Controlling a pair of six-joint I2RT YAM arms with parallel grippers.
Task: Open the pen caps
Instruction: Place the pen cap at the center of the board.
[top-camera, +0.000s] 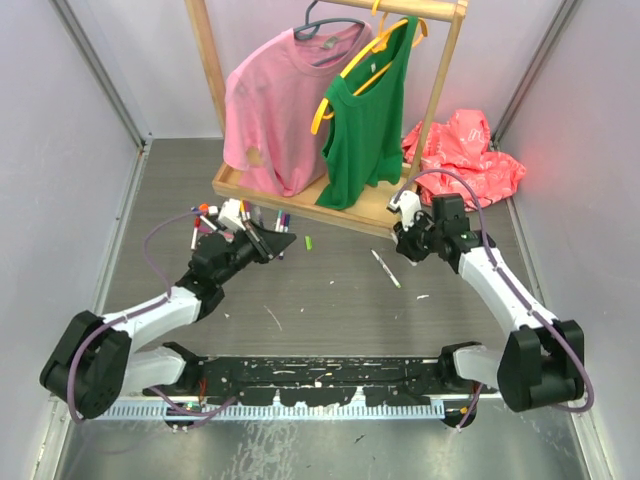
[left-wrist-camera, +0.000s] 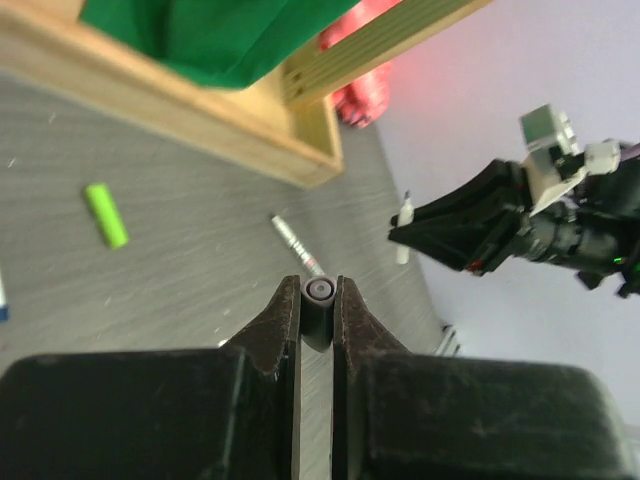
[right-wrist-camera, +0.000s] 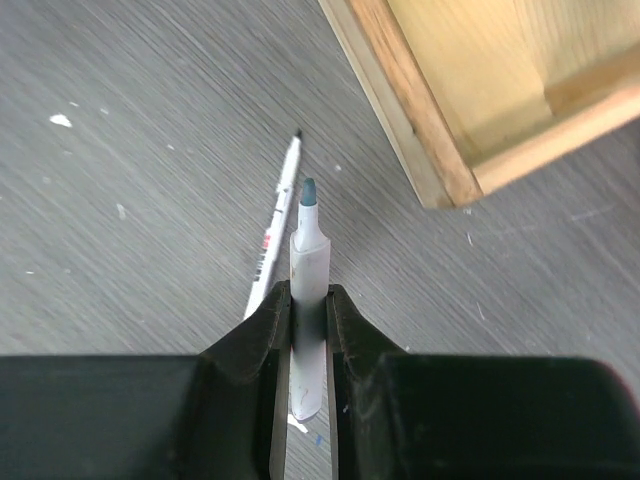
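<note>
Now: left gripper (left-wrist-camera: 318, 286) clamped on a dark pen cap (left-wrist-camera: 318, 291), seen end-on between its fingers. Right gripper (right-wrist-camera: 308, 296) clamped on a white marker barrel (right-wrist-camera: 307, 262), tip bare. Green cap (left-wrist-camera: 105, 214) lies loose on the table (top-camera: 330, 300), just near of the wooden rack base (left-wrist-camera: 200, 120).

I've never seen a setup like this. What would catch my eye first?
A pink T-shirt and a green tank top hang on a wooden rack at the back. In front, the right gripper pinches a white marker with its tip bare, and the left gripper pinches a small dark cap. A bright green cap lies loose on the table between them.
</note>
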